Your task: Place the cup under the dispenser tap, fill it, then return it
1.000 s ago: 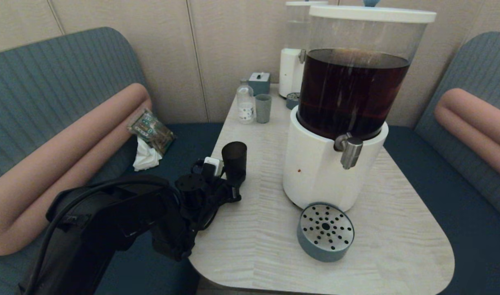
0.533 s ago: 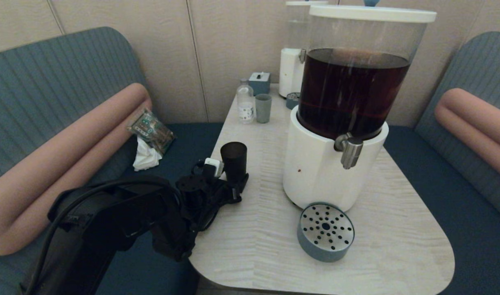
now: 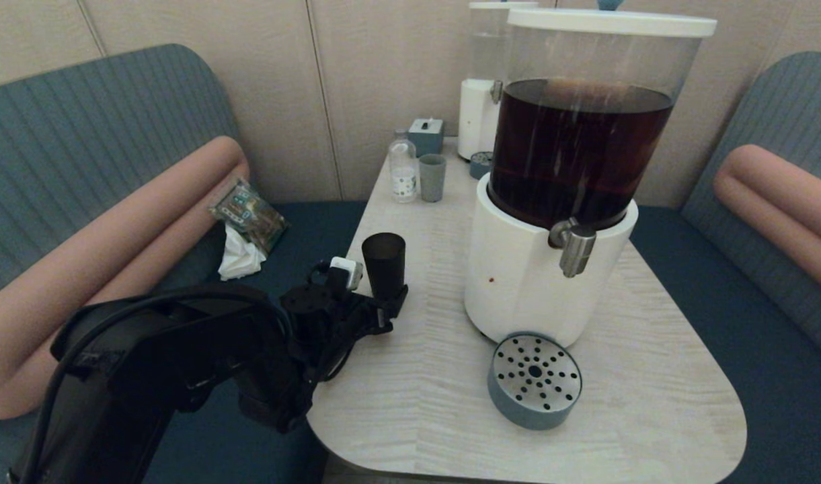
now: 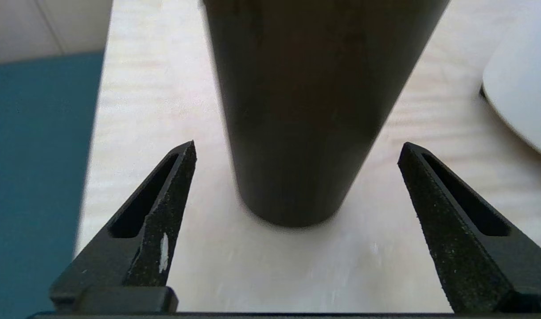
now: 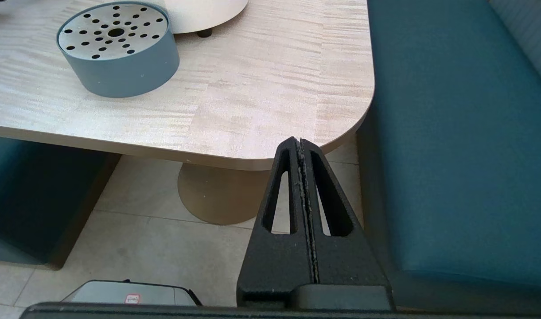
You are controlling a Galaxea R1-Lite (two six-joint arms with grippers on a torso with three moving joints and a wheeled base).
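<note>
The left gripper (image 4: 297,150) straddles the cup (image 3: 384,265), jaws spread wide, gripping nothing. The cup stands upright on the surface (image 3: 417,376), well left of the dispenser tap (image 3: 574,246). Off-centre closure may tip it.

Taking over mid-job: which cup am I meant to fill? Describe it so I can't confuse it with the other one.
Start at the big dispenser holding dark brown liquid. To its left, near the table edge, stands the black cup, upright between the open fingers of the left end effector, which are not touching it. It is matte black, tapered and handleless, unlike the smaller grey-green cup beside the bottle at the back.
</note>
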